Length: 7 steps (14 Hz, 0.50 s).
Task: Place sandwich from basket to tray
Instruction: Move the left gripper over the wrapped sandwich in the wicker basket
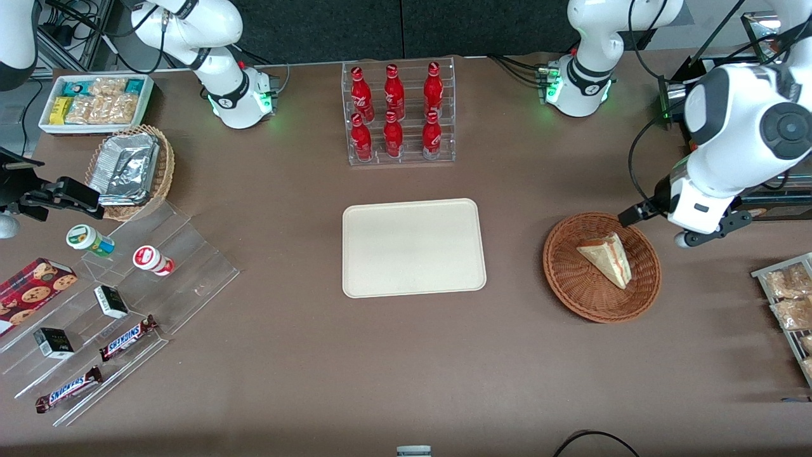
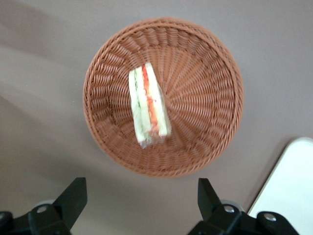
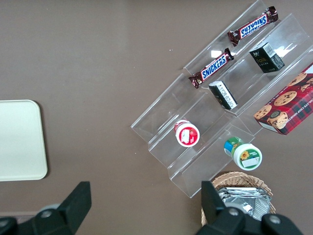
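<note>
Your hand (image 2: 138,205) hangs above the table, beside the basket (image 1: 574,285) at mid-right of the front frame, fingers (image 2: 73,196) spread wide apart and gripping nothing. The sandwich (image 1: 608,257) lies in the basket near its middle, filling stripe up (handy, since the flat bread faces look like the natural pinch surfaces). The tray (image 1: 412,279) sits bare at frame center, well apart from the basket. You'd likely centre over the wedge and descend first.
</note>
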### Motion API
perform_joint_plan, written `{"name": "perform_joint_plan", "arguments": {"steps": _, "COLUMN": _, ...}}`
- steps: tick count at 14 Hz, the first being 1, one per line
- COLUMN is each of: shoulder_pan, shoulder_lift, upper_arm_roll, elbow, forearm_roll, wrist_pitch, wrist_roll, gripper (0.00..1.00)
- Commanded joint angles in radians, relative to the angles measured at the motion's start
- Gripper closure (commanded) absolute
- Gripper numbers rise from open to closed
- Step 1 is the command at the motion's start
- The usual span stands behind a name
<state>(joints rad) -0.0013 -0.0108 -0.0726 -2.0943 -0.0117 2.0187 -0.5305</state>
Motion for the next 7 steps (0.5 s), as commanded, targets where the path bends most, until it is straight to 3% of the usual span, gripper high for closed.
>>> {"name": "perform_joint_plan", "arguments": {"steps": 1, "shoulder_pan": 0.000, "shoulder_lift": 0.021, "upper_arm_roll": 0.000, "elbow": -0.055, "forearm_roll": 0.004, "wrist_pitch": 0.104, "wrist_roll": -0.112, "gripper": 0.00}}
{"name": "perform_joint_plan", "arguments": {"steps": 4, "shoulder_pan": 0.000, "shoulder_lift": 0.063, "upper_arm_roll": 0.000, "elbow": -0.069, "forearm_roll": 0.054, "wrist_pitch": 0.146, "wrist_roll": -0.158, "gripper": 0.00}}
{"name": "perform_joint_plan", "arguments": {"steps": 7, "shoulder_pan": 0.001, "shoulder_lift": 0.092, "upper_arm_roll": 0.000, "elbow": -0.110, "forearm_roll": 0.058, "wrist_pitch": 0.222, "wrist_roll": -0.195, "gripper": 0.00}}
